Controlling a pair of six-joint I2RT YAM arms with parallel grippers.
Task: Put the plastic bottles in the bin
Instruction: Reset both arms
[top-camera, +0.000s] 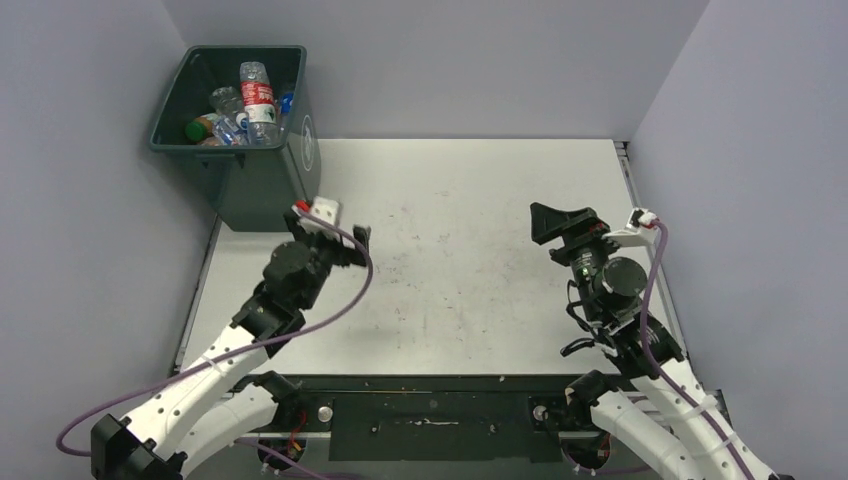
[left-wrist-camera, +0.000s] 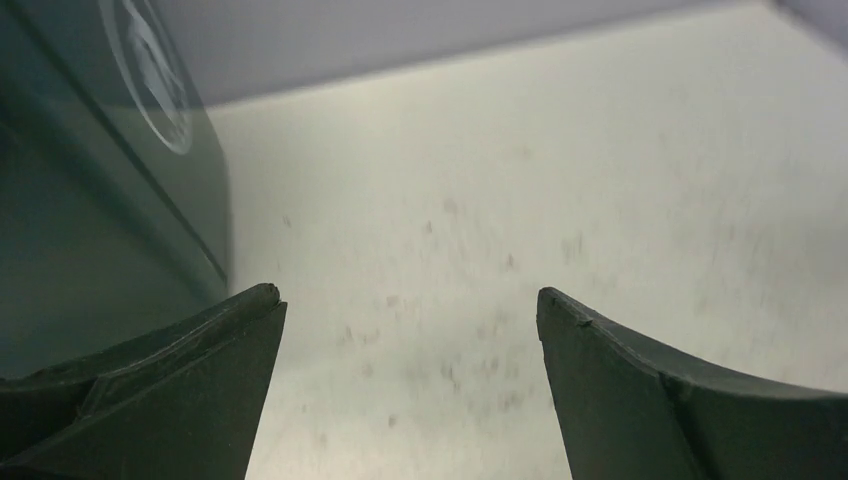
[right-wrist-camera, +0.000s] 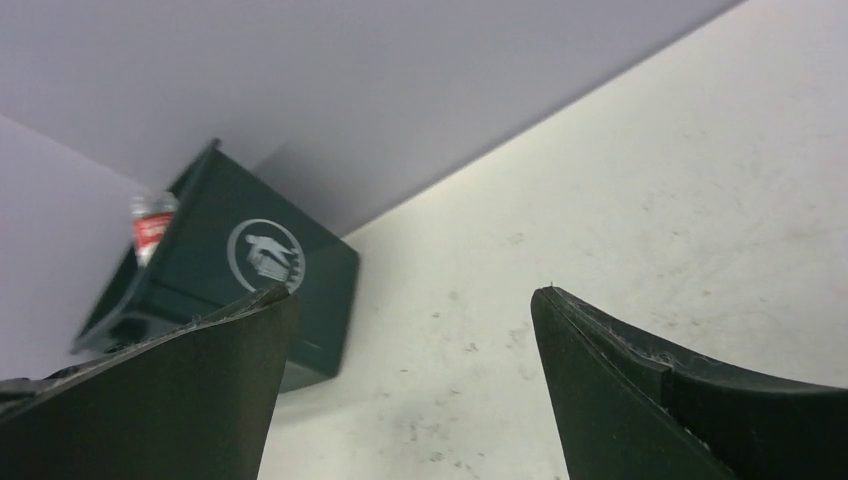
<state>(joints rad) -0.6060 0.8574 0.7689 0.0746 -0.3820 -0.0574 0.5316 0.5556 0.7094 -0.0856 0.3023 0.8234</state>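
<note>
The tall rectangular dark green-grey plastic bin (top-camera: 262, 190) is standing at the far left corner of the scuffed white table (top-camera: 480, 190), close against the grey walls (top-camera: 440, 60). The small plastic bottles (top-camera: 256, 100) are lying piled inside it, and a clear one with a red label is leaning above the others. The left gripper (top-camera: 350, 240) is hovering just beside the near right corner of the bin. Its jaws are standing wide apart and are gripping nothing. In the left wrist view only bare tabletop is showing between the fingers, and the bin wall with its round white sticker (left-wrist-camera: 150, 70) is filling the left edge. The right gripper (top-camera: 560, 222) is hanging over the right half of the table, well apart from the bin. Its jaws are likewise spread wide and empty. The right wrist view is facing the bin across the table, with the red-labelled bottle showing above the rim.
</note>
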